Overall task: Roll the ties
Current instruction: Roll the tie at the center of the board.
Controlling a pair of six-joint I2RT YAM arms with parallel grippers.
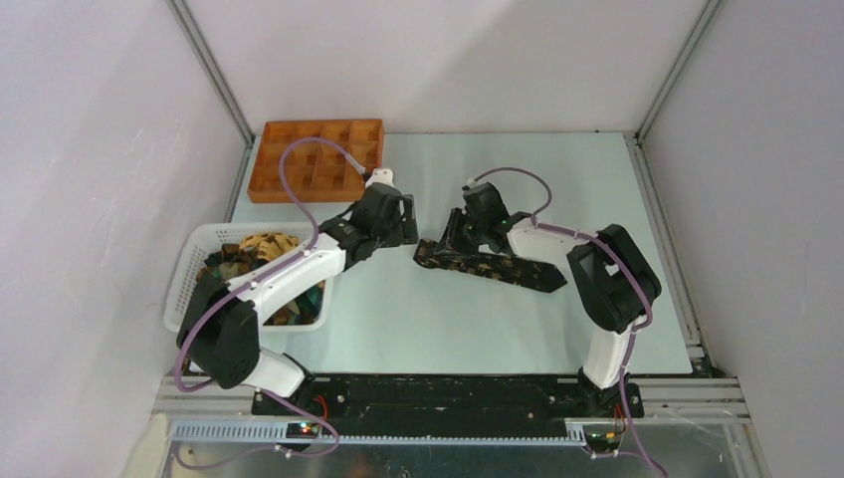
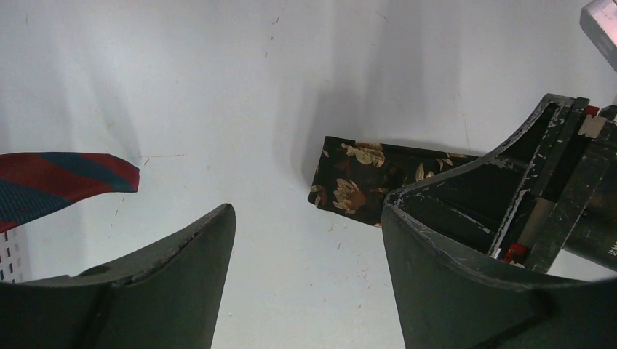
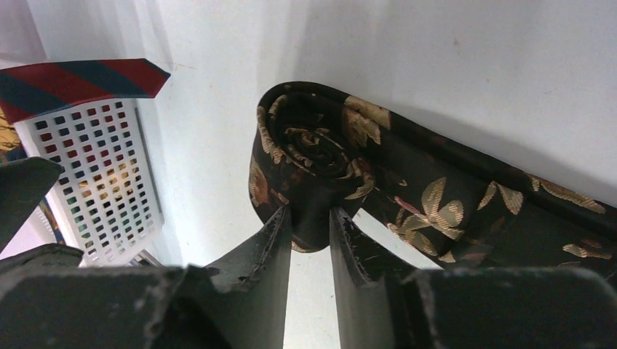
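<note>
A dark tie (image 1: 493,267) with gold leaf print lies across the middle of the table. Its left end is wound into a loose roll (image 3: 313,153), and the rest trails flat to the right. My right gripper (image 3: 309,214) is shut on the lower edge of that roll, with fabric pinched between the fingers. In the top view the right gripper (image 1: 453,241) stands over the tie's left end. My left gripper (image 1: 403,227) hovers just left of it, open. In the left wrist view the left gripper (image 2: 305,211) holds nothing, and the tie (image 2: 356,182) lies beyond its fingertips. More ties (image 1: 254,249) fill the basket.
A white mesh basket (image 1: 194,261) stands at the left beside the left arm. A red-and-blue striped tie (image 2: 58,178) pokes out over its rim. An orange compartment tray (image 1: 314,159) sits at the back left. Frame rails border the table on its right and near sides.
</note>
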